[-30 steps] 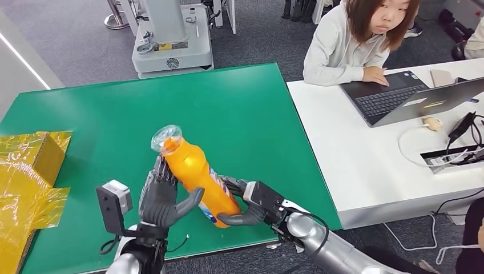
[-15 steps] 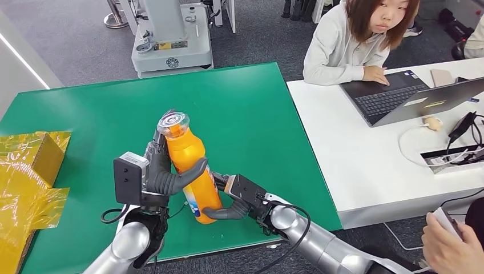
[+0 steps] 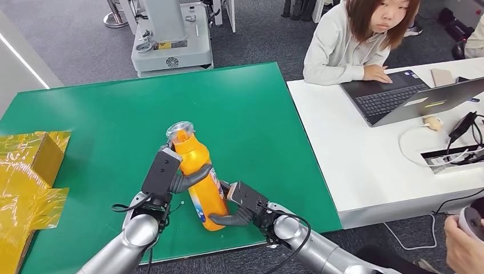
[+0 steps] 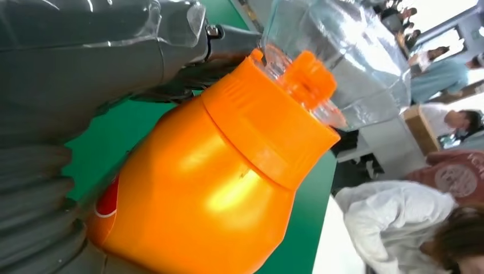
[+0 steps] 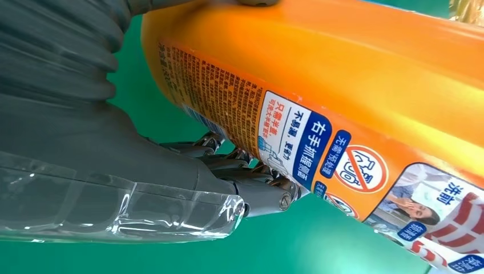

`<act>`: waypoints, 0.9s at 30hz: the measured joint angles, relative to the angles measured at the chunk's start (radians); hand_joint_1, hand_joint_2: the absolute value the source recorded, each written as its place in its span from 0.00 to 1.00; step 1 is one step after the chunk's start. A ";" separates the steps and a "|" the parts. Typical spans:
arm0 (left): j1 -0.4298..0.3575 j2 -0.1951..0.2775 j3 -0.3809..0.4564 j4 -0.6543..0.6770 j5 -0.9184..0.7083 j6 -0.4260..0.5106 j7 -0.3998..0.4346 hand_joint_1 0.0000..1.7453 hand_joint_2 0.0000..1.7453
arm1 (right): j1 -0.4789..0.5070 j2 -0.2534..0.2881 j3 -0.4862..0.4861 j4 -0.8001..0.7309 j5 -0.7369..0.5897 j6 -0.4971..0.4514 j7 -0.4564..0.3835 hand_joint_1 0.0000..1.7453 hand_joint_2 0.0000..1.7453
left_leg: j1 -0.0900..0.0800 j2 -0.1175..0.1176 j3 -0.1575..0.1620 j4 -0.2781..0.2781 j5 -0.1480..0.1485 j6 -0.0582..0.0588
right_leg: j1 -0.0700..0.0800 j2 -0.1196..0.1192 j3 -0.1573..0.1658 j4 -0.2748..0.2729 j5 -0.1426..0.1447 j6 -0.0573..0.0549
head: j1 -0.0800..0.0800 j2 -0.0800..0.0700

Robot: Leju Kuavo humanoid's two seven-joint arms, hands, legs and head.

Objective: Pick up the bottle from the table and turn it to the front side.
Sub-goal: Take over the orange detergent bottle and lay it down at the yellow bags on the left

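An orange bottle (image 3: 200,177) with a clear cap stands nearly upright, tilted slightly, near the front edge of the green table (image 3: 251,114). My left hand (image 3: 174,174) wraps around its upper body from the left. My right hand (image 3: 240,205) grips its lower part from the right, thumb across the front just above the base. The left wrist view shows the orange shoulder and cap of the bottle (image 4: 228,171) against my left hand (image 4: 68,114). In the right wrist view the printed label of the bottle (image 5: 319,148) faces the camera, with my right hand (image 5: 114,160) around it.
Crinkled yellow wrapping and a box (image 3: 28,171) lie at the table's left edge. A white desk (image 3: 365,160) with a laptop (image 3: 411,97) adjoins on the right, where a person (image 3: 354,40) sits. Another person's hand (image 3: 465,240) is at the lower right. A grey machine base (image 3: 171,45) stands beyond the table.
The bottle has gone from leaning left to nearly upright and shifted slightly right. My left hand has turned around it, and both hands stay on it.
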 joint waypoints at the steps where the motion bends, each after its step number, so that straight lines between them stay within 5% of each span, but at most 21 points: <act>1: -0.001 0.000 0.000 0.001 0.010 -0.024 0.004 1.00 1.00 | 0.003 -0.001 -0.001 0.000 0.001 0.000 0.000 0.90 1.00 | 0.000 0.000 0.000 0.000 0.000 0.000 | 0.000 0.000 0.000 0.000 0.000 0.000 | 0.000 0.000; 5: -0.012 0.009 0.001 0.001 0.085 -0.171 0.024 1.00 1.00 | 0.020 -0.002 -0.006 -0.004 0.018 -0.002 0.003 0.83 1.00 | 0.000 0.000 0.000 0.000 0.000 0.000 | 0.000 -0.001 0.000 0.000 0.000 0.000 | 0.000 0.000; 9: -0.028 0.019 0.005 0.001 0.206 -0.316 0.048 1.00 1.00 | 0.037 -0.003 -0.008 -0.017 0.035 -0.002 0.008 0.06 1.00 | 0.000 -0.001 0.000 0.000 0.000 0.000 | 0.000 -0.001 0.000 0.000 0.000 0.000 | 0.000 0.000; 10: -0.033 0.022 0.006 0.002 0.247 -0.360 0.055 1.00 1.00 | 0.039 -0.003 -0.008 -0.021 0.038 0.000 0.007 0.00 1.00 | 0.000 -0.001 0.000 0.000 0.000 0.000 | 0.000 -0.001 0.000 0.000 0.000 0.000 | 0.000 0.000; 16: -0.046 0.036 0.009 0.011 0.417 -0.524 0.074 1.00 1.00 | 0.042 -0.003 -0.007 -0.050 0.050 0.000 -0.004 0.00 1.00 | 0.000 0.000 0.000 0.000 0.000 0.000 | 0.000 0.000 0.000 0.000 0.000 0.000 | 0.000 0.000; 27: -0.056 0.048 0.005 -0.017 0.329 -0.399 -0.011 1.00 1.00 | 0.077 -0.017 -0.045 -0.142 0.056 -0.034 -0.027 0.00 1.00 | 0.000 0.000 0.000 0.000 0.000 0.000 | 0.000 0.000 -0.001 0.000 0.000 0.000 | 0.000 0.000</act>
